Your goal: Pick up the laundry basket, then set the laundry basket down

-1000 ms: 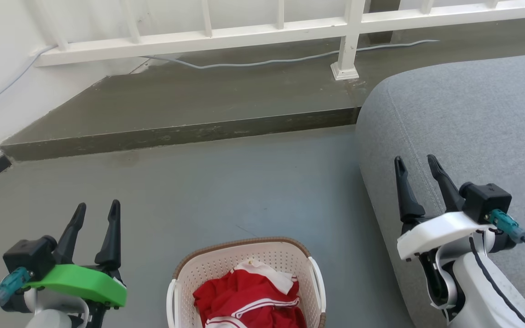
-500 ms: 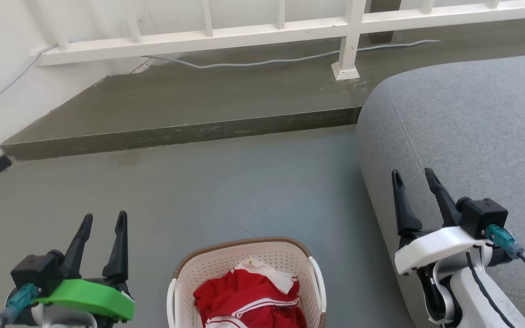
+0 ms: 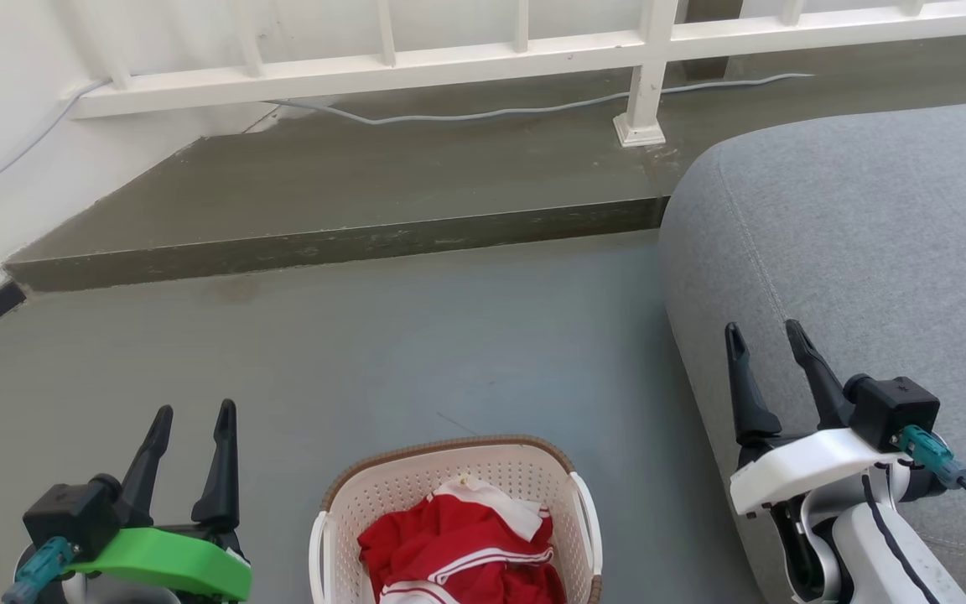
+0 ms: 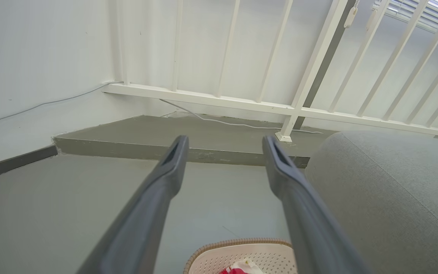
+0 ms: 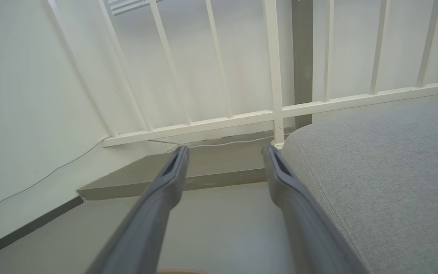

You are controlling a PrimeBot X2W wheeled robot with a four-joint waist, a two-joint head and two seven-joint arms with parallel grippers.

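Grey floor (image 3: pixel 416 335), smooth and bare, bounded by a raised concrete step (image 3: pixel 324 247), a white barred railing (image 3: pixel 449 59) and a grey fabric sofa (image 3: pixel 869 235).
The laundry basket (image 3: pixel 449 442), perforated cream plastic with a brown woven rim, stands on the floor holding red cloth (image 3: pixel 449 545), between the grippers and untouched. Left gripper (image 3: pixel 196 408) and right gripper (image 3: pixel 762 329) are both spread and empty, and sit lower in the head view than a second ago.
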